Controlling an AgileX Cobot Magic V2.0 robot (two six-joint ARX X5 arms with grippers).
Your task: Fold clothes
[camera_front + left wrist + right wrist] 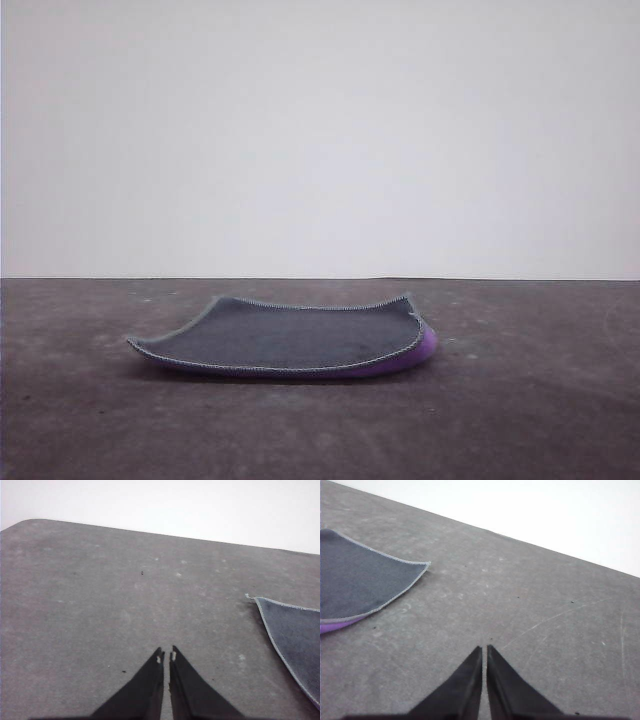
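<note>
the cloth (290,340) lies at lower centre of the front view, dark grey face up, purple showing at its right edge, not folded yet. the left gripper (166,656) and right gripper (484,650) hover over bare table (540,400), both closed and empty. for a neat fold, pinch 2 hem corners together evenly.

Small square cloth (285,338), dark grey face up, light stitched hem, purple underside showing, lying slightly curled

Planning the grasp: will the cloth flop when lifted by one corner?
Probably a little: the cloth is thin, though its raised edges suggest some stiffness. It looks light. On the rough table it would likely slide rather than bunch.
</note>
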